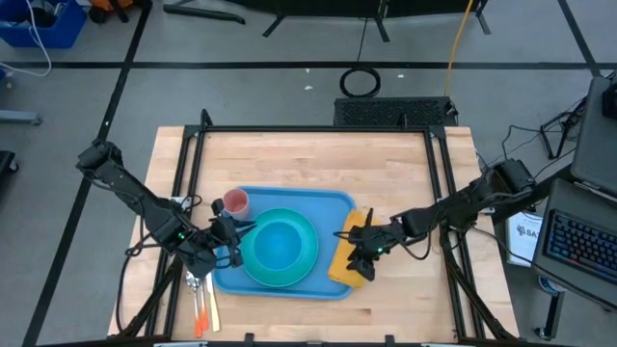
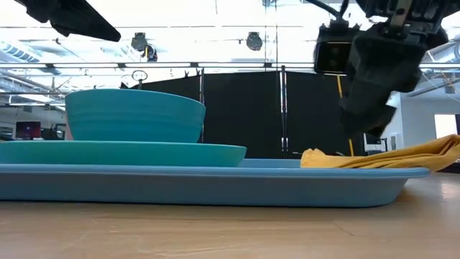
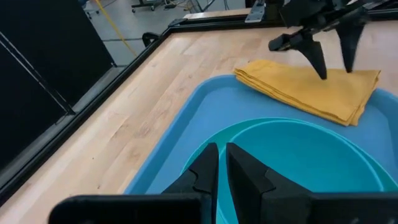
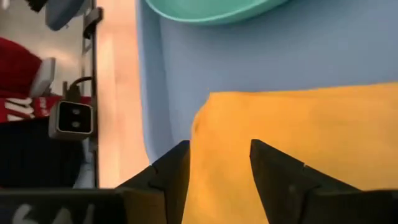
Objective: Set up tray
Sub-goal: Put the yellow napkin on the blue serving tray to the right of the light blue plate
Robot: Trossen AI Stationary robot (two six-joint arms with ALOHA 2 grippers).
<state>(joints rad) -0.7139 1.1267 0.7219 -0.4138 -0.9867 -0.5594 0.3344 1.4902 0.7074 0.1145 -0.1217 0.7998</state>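
Both arms reach inward over the bench [image 1: 405,289]. The right gripper [image 1: 359,254] hangs above the one yellow napkin [image 1: 349,253], fingers apart, gripping nothing. The left gripper [image 1: 231,236] hovers over the single teal plate [image 1: 280,249], fingers nearly closed and empty. One blue tray [image 1: 289,287] lies mid-bench, carrying one pink cup [image 1: 236,202].

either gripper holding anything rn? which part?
No. The right gripper is open above the yellow napkin; the left gripper hangs shut and empty over the plate.

Smooth blue plastic tray [image 1: 337,202], soft yellow cloth napkin [image 1: 349,258], pale wooden table [image 1: 405,173].
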